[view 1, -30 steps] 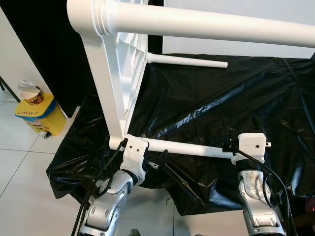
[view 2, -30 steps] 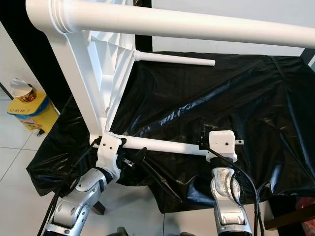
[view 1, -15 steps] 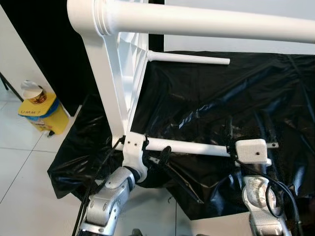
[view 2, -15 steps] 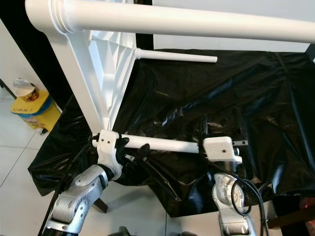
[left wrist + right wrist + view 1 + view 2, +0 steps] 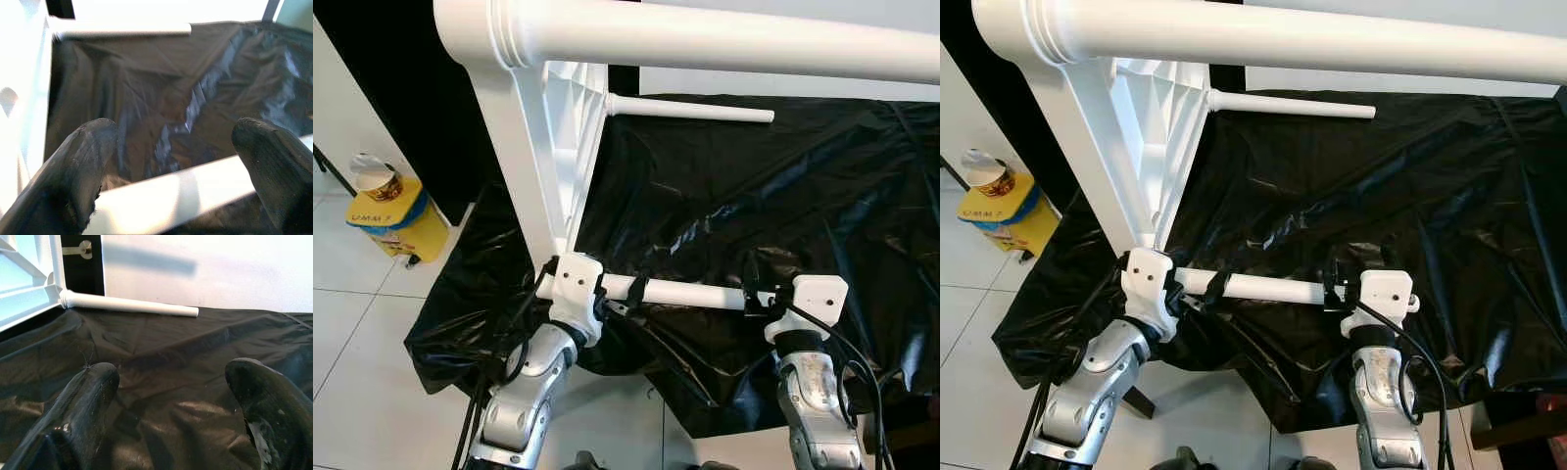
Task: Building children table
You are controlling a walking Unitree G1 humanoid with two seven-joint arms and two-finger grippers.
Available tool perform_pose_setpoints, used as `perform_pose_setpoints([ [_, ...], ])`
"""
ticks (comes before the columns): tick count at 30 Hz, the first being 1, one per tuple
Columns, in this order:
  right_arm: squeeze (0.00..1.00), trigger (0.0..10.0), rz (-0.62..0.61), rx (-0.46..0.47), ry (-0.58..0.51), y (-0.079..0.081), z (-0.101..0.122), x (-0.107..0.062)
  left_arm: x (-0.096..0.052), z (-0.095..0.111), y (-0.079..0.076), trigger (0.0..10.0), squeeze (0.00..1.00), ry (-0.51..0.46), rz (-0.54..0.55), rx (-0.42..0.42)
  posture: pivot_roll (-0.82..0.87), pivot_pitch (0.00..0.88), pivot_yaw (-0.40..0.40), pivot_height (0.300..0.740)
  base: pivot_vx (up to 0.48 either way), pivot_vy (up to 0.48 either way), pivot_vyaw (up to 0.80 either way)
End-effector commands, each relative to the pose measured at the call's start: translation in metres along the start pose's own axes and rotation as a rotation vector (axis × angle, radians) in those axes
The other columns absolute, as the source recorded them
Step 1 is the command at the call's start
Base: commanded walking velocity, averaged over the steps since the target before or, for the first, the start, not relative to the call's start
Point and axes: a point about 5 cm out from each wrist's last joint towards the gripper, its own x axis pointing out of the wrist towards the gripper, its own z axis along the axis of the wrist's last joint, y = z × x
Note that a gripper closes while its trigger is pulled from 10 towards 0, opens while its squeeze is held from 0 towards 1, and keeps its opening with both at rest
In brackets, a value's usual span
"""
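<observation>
Left claw is sitting apart around the near leg, by its socket end; right claw is hanging apart just past the leg's free tip, holding nothing. The tabletop is standing on edge on the black sheet, three legs showing seated; righting is left, I judge. Against a second ago, my right claw is sitting off the leg.

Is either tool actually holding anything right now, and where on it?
Nothing is clamped. The left tool sits open astride the lower table leg near its tabletop end; the right tool is open at its free end.
</observation>
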Motion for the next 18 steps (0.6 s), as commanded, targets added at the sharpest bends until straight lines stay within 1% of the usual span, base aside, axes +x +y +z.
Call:
perform_pose_setpoints([
  [1, 0.0, 10.0, 0.007, -0.007, 0.038, 0.0, -0.008, -0.003, -0.004, -0.005, 0.003, 10.0, 0.0, 0.001, 0.05, 0.015, 0.01, 0.035, 0.001, 0.74, 0.0, 0.0, 0.0],
  [5, 0.0, 10.0, 0.014, 0.0, 0.042, 0.0, -0.011, 0.0, -0.004, -0.012, 0.001, 10.0, 0.0, -0.009, 0.063, 0.031, 0.0, 0.0, 0.002, 0.74, 0.0, 0.0, 0.0],
  [10, 0.0, 10.0, 0.013, 0.013, 0.042, 0.002, -0.013, 0.006, 0.002, -0.013, -0.001, 10.0, 0.0, -0.033, 0.057, 0.029, 0.01, 0.0, 0.003, 0.74, 0.0, 0.0, 0.0],
  [14, 0.0, 10.0, 0.014, 0.011, 0.042, 0.003, -0.013, 0.007, 0.003, -0.013, -0.001, 10.0, 0.0, -0.041, 0.059, 0.023, 0.01, 0.0, 0.001, 0.74, 0.0, 0.0, 0.0],
  [18, 0.0, 10.0, 0.024, -0.025, 0.017, 0.004, -0.009, 0.005, 0.002, -0.013, 0.0, 10.0, 0.0, -0.054, 0.071, 0.01, 0.01, 0.0, 0.002, 0.74, 0.0, 0.0, 0.0],
])
